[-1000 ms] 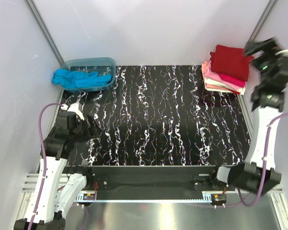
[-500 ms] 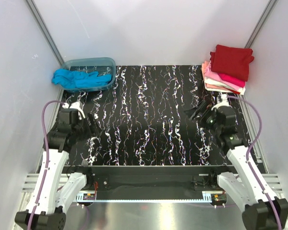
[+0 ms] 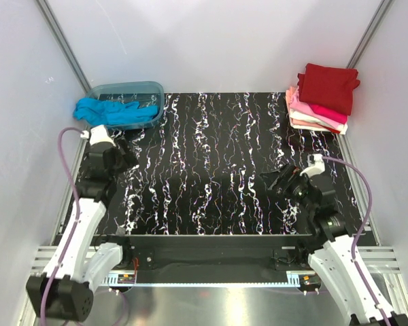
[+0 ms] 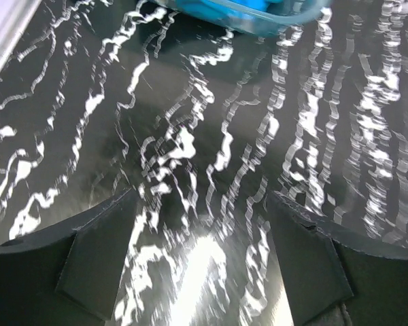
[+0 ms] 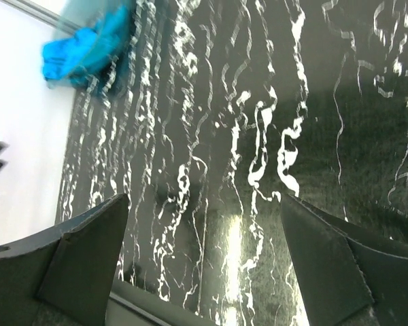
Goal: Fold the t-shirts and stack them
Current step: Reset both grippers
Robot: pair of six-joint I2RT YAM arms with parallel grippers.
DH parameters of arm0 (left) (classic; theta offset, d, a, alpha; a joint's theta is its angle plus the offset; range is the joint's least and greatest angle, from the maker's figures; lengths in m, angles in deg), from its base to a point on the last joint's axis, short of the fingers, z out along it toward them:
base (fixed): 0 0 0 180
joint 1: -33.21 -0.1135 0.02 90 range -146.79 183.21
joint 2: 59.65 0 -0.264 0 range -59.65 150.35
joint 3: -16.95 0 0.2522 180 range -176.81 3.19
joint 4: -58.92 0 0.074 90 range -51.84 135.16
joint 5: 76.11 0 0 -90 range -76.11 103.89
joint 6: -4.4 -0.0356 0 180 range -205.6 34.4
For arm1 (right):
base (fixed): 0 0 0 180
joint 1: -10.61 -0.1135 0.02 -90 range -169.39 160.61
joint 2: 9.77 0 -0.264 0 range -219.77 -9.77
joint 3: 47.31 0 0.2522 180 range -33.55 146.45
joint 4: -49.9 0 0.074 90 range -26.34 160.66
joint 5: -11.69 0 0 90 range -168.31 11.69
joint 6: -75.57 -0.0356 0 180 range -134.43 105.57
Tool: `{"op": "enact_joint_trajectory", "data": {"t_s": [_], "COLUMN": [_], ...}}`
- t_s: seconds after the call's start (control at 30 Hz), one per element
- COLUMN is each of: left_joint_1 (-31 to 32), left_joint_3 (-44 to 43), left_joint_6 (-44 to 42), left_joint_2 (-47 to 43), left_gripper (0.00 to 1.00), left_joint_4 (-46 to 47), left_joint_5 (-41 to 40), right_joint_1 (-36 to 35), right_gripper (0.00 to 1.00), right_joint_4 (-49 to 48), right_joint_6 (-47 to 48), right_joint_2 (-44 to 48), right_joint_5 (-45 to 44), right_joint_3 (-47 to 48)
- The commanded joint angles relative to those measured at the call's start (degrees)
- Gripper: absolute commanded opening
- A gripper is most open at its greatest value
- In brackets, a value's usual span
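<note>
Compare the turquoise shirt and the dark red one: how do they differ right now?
The turquoise shirt is crumpled; the dark red shirt is folded flat. The turquoise shirt lies in the tub at far left, spilling over its rim; the dark red shirt tops the stack of folded shirts at far right. Both are plain single-colour cloth.

A robot test cell in a lab, not a home or a shop
Plain white panel walls (image 3: 211,41) on aluminium struts (image 3: 60,41) box in a small table (image 3: 217,170) with a black, white-veined top; the left arm (image 3: 81,224) and right arm (image 3: 336,268), white with black joints, are bolted to a metal rail (image 3: 211,282) at its near edge, with purple cables (image 3: 61,153) looping off them — a folded stack of t-shirts (image 3: 323,95) and a plastic tub (image 3: 156,92) holding a turquoise t-shirt (image 3: 112,112) sit at the far corners as props
</note>
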Motion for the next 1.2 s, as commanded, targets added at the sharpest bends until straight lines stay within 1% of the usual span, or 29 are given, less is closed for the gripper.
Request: {"op": "enact_joint_trajectory", "data": {"t_s": [0.0,0.03,0.1,0.17,0.2,0.3,0.33,0.37,0.4,0.47,0.5,0.53,0.57,0.6,0.63,0.67,0.7,0.73,0.77,0.8,0.83,0.87,0.93,0.97,1.03,1.07,1.1,1.13,1.17], "left_joint_1": [-0.18,-0.18,-0.27,-0.27,-0.27,-0.36,-0.53,-0.53,-0.53,-0.62,-0.62,-0.71,-0.88,-1.14,-1.23,-1.41,-1.76,-2.37,-2.99,-3.6,-5.17,-6.06,-6.68,-6.68,-6.68,-6.51,-6.51,-5.81,-5.54], "left_joint_3": [4.16,6.78,8.73,9.79,10.49,11.38,11.64,11.99,12.86,12.96,12.7,13.57,14.71,14.37,15.32,16.12,16.99,18.13,18.93,19.46,21.81,22.97,24.38,24.39,27.36,29.64,31.66,30.98,30.37], "left_joint_6": [-5.06,-5.86,-9.18,-13.05,-13.6,-16.06,-16.32,-17.2,-17.55,-21.22,-21.77,-22.21,-23.78,-24.23,-25.02,-25.64,-25.82,-25.38,-24.68,-24.41,-24.15,-23.45,-23.62,-23.71,-23.88,-24.06,-24.41,-25.02,-25.11], "left_joint_2": [2.63,3.77,5.79,9.65,12.54,16.86,19.66,20.82,23.27,26.18,27.84,30.82,31.89,32.08,32.08,32.17,32.6,32.0,31.99,31.56,30.86,30.5,30.41,30.24,30.15,30.93,31.89,30.43,31.02], "left_gripper": [0.82,0.82,0.85,0.84,0.84,0.83,0.83,0.82,0.82,0.81,0.8,0.8,0.8,0.77,0.77,0.79,0.79,0.82,0.82,0.83,0.85,0.9,0.92,0.92,0.93,0.93,0.93,0.93,0.93], "left_joint_4": [16.68,22.01,25.48,30.75,34.07,39.28,42.77,44.98,49.97,52.73,53.09,56.31,59.13,59.59,62.38,63.45,65.29,66.44,68.54,68.74,72.91,74.26,76.98,76.48,81.46,86.35,92.15,87.77,87.81], "left_joint_5": [-5.08,-4.63,-5.24,-2.54,-2.09,-0.68,-0.15,1.33,2.39,5.55,5.74,5.92,7.92,8.9,8.82,10.99,11.45,11.89,12.94,15.65,17.67,20.57,21.12,21.38,20.86,21.64,22.26,22.0,20.96], "right_joint_1": [-0.57,-0.48,-0.48,-0.48,-0.48,-0.48,-0.48,-0.48,-0.48,-0.48,-0.48,-0.48,-0.48,-0.39,-0.48,-0.48,-0.48,-0.48,-0.48,-0.48,-0.48,-0.48,-0.48,-0.48,-0.48,-0.48,-0.48,-0.48,-0.48], "right_gripper": [1.0,1.0,1.0,1.0,1.0,1.0,1.0,1.0,1.0,1.0,1.0,1.0,1.0,1.0,1.0,1.0,1.0,1.0,1.0,1.0,1.0,1.0,1.0,1.0,1.0,1.0,1.0,1.0,1.0], "right_joint_4": [-0.08,0.89,3.96,4.94,4.51,3.1,3.19,2.93,2.58,2.75,4.58,5.55,6.17,6.61,6.27,5.65,3.39,2.15,0.91,-2.14,-3.65,-4.8,-7.0,-7.36,-5.87,-5.26,-5.95,-6.74,-7.79], "right_joint_6": [2.5,3.55,6.72,9.52,9.02,7.0,5.95,5.41,5.76,8.11,8.65,9.01,10.66,11.03,11.38,11.91,12.17,12.18,11.74,11.65,11.56,11.65,12.09,11.57,9.64,9.02,9.88,13.2,14.71], "right_joint_2": [4.46,5.0,6.22,7.02,7.2,7.29,7.03,5.72,4.92,3.08,1.15,0.44,-0.44,-0.53,-0.36,0.34,0.87,1.39,2.44,2.89,3.24,3.5,2.98,1.33,-1.58,-4.81,-6.41,-7.99,-10.96], "right_joint_5": [-3.3,-4.01,-6.91,-8.58,-8.85,-9.9,-10.52,-10.52,-10.61,-10.61,-12.09,-12.97,-13.85,-14.38,-14.82,-14.92,-15.18,-15.35,-17.27,-17.99,-18.69,-19.65,-20.89,-23.77,-28.87,-32.11,-32.23,-32.14,-31.45], "right_joint_3": [0.79,1.41,3.6,5.27,5.28,5.98,6.77,7.99,8.61,10.28,11.07,11.78,12.74,12.93,12.75,11.88,11.09,10.3,8.38,7.31,6.34,5.03,4.49,4.32,4.92,5.63,5.72,5.81,5.55]}}
